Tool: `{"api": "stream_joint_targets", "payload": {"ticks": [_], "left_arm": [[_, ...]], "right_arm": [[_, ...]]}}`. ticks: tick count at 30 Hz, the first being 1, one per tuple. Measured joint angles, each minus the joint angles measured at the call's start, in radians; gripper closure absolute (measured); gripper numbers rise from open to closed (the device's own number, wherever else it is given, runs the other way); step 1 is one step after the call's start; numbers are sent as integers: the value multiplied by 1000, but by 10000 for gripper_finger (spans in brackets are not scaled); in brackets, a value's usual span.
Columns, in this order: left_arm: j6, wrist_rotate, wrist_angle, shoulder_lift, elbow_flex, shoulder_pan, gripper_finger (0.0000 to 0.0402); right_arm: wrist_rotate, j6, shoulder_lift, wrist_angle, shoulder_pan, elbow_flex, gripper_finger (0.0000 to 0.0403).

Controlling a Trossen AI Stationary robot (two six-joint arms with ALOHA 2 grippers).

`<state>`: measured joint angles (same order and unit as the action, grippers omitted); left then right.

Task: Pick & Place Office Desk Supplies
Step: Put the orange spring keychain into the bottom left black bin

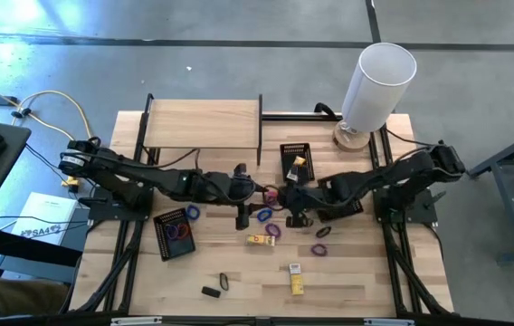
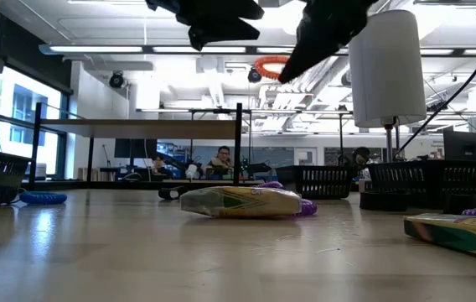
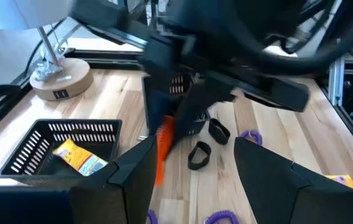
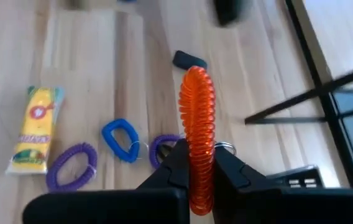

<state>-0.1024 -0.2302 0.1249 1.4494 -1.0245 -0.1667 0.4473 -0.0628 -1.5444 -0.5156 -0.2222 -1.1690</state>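
Closest to the overhead camera, the tall white cylinder (image 1: pixel 376 83) stands on its round wooden base at the table's far right corner. Below it both arms meet over the middle of the wooden table (image 1: pixel 347 272). The left gripper (image 1: pixel 242 215) and the right gripper (image 1: pixel 286 196) hang just apart there, with purple and blue loops scattered beneath them. One black mesh tray (image 1: pixel 174 234) at centre left holds coloured loops; a second mesh tray (image 1: pixel 295 161) toward the far side holds a yellow packet. Another yellow packet (image 1: pixel 259 240) lies mid-table, a third (image 1: pixel 297 279) nearer the front, and a small black block (image 1: pixel 209 292) sits at the front beside a black loop (image 1: pixel 223 282).

At table height, the mid-table packet lies in front of a purple loop (image 2: pixel 307 206), and both arms hang above, well off the surface. People sit far back in the room.

From the left wrist, the left claw's fingers (image 3: pixel 139 171) stand apart, holding nothing; the other arm fills the space ahead, blocking much of the table, with the orange coil hanging below it.

From the right wrist, the right claw is pinched tight on an orange coiled loop (image 4: pixel 197 124), held upright above the wood.
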Motion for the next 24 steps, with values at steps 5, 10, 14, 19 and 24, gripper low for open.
{"api": "stream_joint_targets", "payload": {"ticks": [5,10,14,19,24], "left_arm": [[0,-10,-3,-1,0,-1,195],[-5,-16,-32,-5,0,-1,195],[-37,-16,-40,-6,0,11,195],[-55,-17,-51,-3,0,22,195],[-55,-16,-62,6,0,29,195]], "right_arm": [[-2,37,0,4,2,0,386],[20,49,0,26,-9,-1,385],[51,117,0,64,-14,-1,385],[90,141,0,69,-26,-1,385],[104,142,0,82,-28,-1,385]]}}
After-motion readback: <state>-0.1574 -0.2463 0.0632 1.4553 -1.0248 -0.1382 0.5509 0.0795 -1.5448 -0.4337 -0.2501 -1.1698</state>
